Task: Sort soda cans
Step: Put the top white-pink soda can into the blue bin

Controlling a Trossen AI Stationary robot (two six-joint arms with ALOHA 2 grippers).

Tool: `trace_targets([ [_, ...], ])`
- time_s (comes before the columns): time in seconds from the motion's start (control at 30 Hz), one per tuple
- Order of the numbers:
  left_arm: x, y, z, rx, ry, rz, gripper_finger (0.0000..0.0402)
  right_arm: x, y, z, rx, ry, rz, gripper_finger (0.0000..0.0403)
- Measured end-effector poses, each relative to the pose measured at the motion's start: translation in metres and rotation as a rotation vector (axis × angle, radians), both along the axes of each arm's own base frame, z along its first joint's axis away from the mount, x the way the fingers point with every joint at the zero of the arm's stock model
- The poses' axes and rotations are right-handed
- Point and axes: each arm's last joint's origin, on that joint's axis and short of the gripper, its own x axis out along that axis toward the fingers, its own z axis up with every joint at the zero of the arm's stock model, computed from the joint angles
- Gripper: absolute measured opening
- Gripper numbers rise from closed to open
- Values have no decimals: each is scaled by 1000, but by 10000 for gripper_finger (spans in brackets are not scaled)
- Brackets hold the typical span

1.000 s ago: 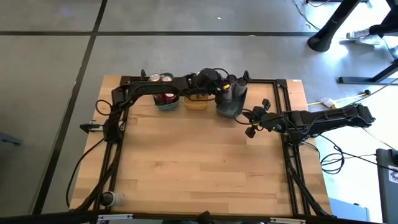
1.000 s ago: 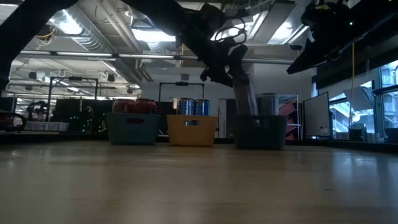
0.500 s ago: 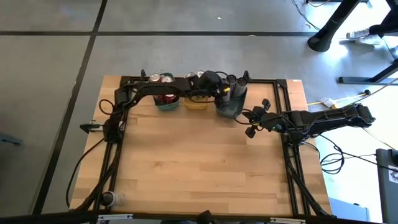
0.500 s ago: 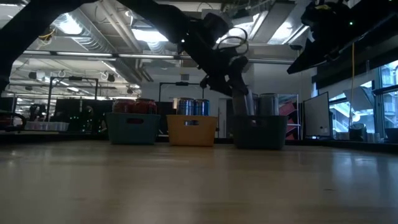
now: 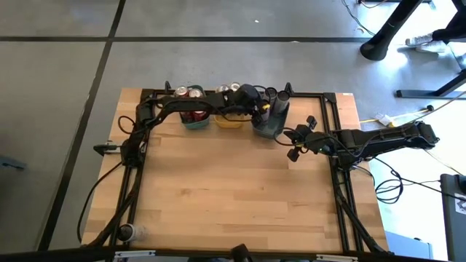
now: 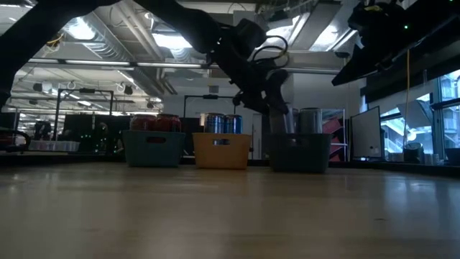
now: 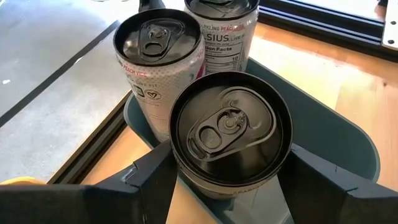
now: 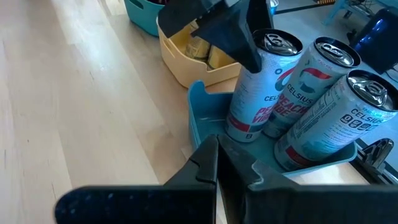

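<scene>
Table (image 5: 233, 196) fills the middle of the high view, light wood with bare space across the lower half. Three trays sit in a row near its upper edge: teal tray (image 5: 194, 121) on the left with red cans (image 5: 194, 114), yellow tray (image 5: 228, 121) in the centre, grey-blue tray (image 5: 268, 127) on the right. Left gripper (image 5: 260, 109) hangs over that grey-blue tray, fingers (image 7: 152, 177) clamped on either side of a silver can (image 7: 231, 134) that's down inside the tray next to two more Celsius cans (image 7: 160, 62). Right gripper (image 5: 293, 144) sits just right of centre in the high view, near the grey-blue tray, pinched fully closed on nothing.
</scene>
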Motion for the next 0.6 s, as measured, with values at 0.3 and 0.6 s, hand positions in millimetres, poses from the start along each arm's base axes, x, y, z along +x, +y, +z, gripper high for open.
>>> trace_targets([
  [0.3, -2, 4, 0, 0, 0, 15, 290, 0, 0, 0, 0, 1, 0, 5],
  [0.6, -3, 2, 6, 7, -5, 11, 346, 0, 0, 0, 0, 1, 0, 5],
])
